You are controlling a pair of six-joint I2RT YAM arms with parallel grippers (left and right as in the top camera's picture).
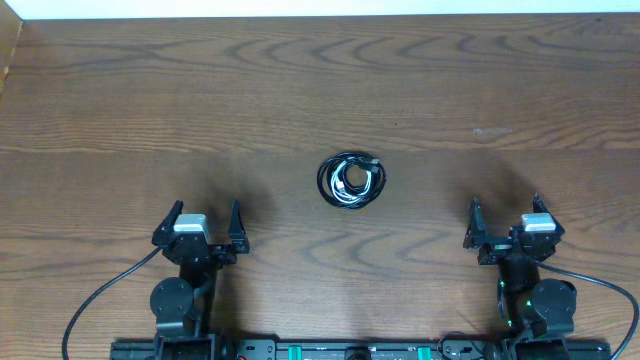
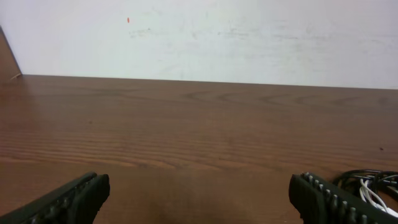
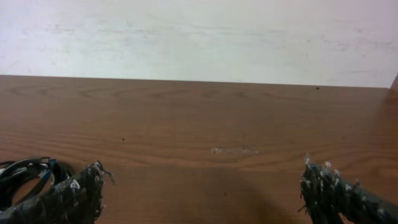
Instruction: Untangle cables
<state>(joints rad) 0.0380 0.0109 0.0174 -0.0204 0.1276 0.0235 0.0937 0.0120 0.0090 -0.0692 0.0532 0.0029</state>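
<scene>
The cables (image 1: 351,181) lie in one small tangled coil at the middle of the wooden table: black loops wound around a short white cord. Part of the coil shows at the lower right of the left wrist view (image 2: 371,186) and at the lower left of the right wrist view (image 3: 25,174). My left gripper (image 1: 205,222) is open and empty near the front left, well short of the coil; its fingers frame bare wood (image 2: 198,200). My right gripper (image 1: 505,218) is open and empty near the front right; its fingers (image 3: 202,196) are covered in frayed wrapping.
The wooden table (image 1: 320,90) runs back to a white wall (image 2: 199,37). Thick black arm cables (image 1: 100,300) loop at the front corners beside the arm bases. A pale scuff (image 3: 233,150) marks the wood right of the coil.
</scene>
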